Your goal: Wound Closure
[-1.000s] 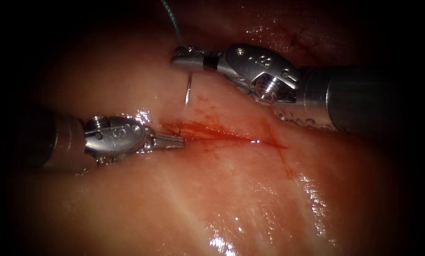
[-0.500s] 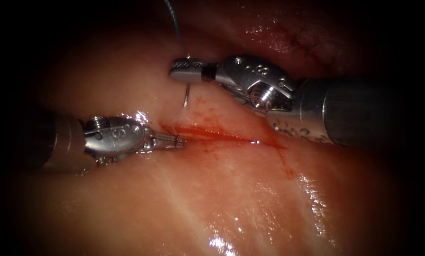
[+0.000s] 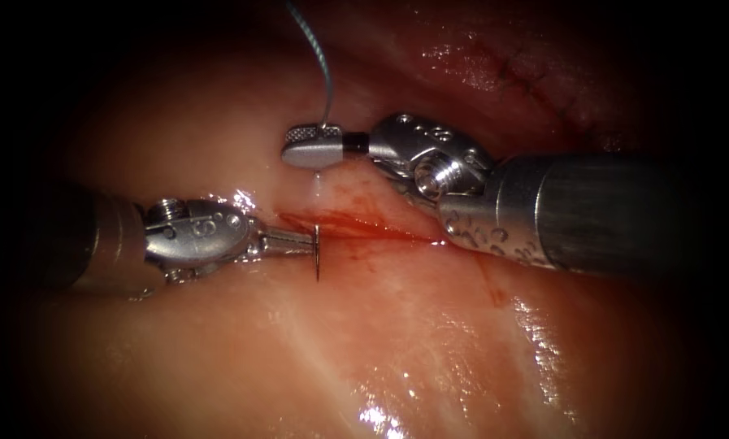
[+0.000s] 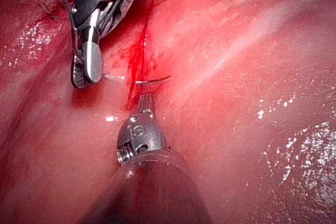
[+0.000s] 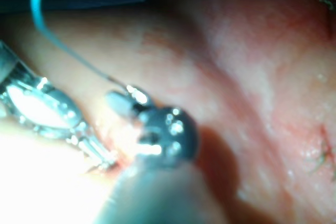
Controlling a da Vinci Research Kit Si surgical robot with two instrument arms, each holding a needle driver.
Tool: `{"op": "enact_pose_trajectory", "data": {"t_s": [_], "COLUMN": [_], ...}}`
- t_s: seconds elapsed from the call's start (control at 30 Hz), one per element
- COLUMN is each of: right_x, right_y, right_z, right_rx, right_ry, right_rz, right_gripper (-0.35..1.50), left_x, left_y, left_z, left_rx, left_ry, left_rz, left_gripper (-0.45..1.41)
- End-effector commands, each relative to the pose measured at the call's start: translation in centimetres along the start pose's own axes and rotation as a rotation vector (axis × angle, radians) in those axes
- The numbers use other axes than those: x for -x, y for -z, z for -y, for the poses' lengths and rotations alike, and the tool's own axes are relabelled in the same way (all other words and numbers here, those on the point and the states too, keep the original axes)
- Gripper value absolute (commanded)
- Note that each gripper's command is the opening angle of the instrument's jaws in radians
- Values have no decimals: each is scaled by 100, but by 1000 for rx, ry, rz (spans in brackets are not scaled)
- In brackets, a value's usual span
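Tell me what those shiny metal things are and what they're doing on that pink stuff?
They are the two thin arms of a robot used to practise stitching. The pink stuff is pork belly, called the tissue, and the red line is a cut in it. One picture looks down on the cut from above and in front. The other two look along each arm from very close.

The right gripper is shut on the curved needle at its back end, where the blue thread is joined. The needle's middle is buried in the tissue at the left end of the cut, and its sharp tip pokes out. The left gripper is shut, with its tip right beside that sharp end. It seems to hold nothing.
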Motion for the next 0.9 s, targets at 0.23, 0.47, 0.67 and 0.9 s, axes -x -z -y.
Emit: {"op": "enact_pose_trajectory", "data": {"t_s": [0.23,0.47,0.67,0.9], "right_x": [-3,-26,-28,-26], "right_y": [-8,-4,-4,0], "right_z": [-9,-9,0,6], "right_rx": [153,190,191,152], "right_ry": [282,386,448,497], "right_rz": [90,94,77,68], "right_gripper": [138,138,138,59], "left_x": [6,7,7,7], "left_y": [-11,-11,-11,-10], "left_z": [-5,-5,-5,-5], "left_rx": [2,2,2,2], "left_ry": [2,2,2,2], "left_rz": [0,0,0,0], "left_gripper": [-32,-34,-34,-34]}}
